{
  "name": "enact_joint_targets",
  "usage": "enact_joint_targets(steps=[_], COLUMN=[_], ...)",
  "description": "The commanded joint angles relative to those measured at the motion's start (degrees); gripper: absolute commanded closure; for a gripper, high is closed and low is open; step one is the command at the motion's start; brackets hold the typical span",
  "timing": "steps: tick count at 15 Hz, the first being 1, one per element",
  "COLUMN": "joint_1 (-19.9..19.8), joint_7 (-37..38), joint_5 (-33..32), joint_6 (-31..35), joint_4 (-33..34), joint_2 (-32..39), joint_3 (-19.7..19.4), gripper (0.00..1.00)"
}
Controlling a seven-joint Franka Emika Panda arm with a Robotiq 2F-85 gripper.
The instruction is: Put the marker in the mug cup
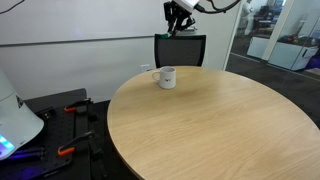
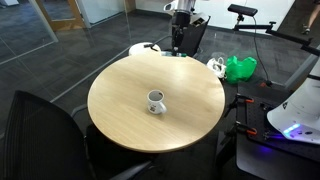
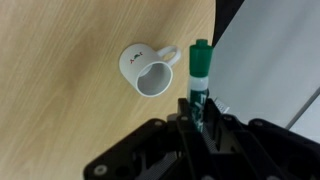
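One marker [image 3: 200,78], plain in wrist view

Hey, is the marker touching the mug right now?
Apart. The wrist view shows bare table between the marker and the mug; the hand grips the marker.

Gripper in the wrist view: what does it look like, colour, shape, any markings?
The gripper is matte black: a bulky, angular body narrowing to two slim fingers. No markings or cables can be made out. In an exterior view, the arm looks white with dark sections.
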Motion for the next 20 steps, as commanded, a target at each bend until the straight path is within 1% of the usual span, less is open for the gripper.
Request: enact_joint_targets(steps=[1, 4, 7, 8, 11, 12, 13, 15, 20], joint_1=[-1.66, -1.82, -1.37, -0.98, -0.93, -0.93, -1.73, -2.82, -3.88], joint_7=[-10.45, -16.47, -17.76, -16.73, -16.85, -16.85, -19.29, -26.53, -41.39], joint_5=[4.32, 7.27, 8.41, 7.15, 7.31, 7.31, 9.22, 13.41, 19.24], joint_6=[-4.19, -7.99, -11.1, -8.45, -8.99, -9.0, -11.19, -12.5, -17.33], joint_4=[2.81, 4.01, 5.08, 2.83, 3.53, 3.61, 4.49, 5.52, 8.49], joint_2=[2.42, 4.22, 5.65, 4.23, 5.15, 5.22, 6.28, 7.77, 12.07], joint_3=[1.34, 1.46, 1.67, 1.07, 1.58, 1.61, 1.99, 2.65, 2.4], gripper=[0.95, 0.95, 0.95, 0.8, 0.8, 0.95, 0.95, 0.95, 0.95])
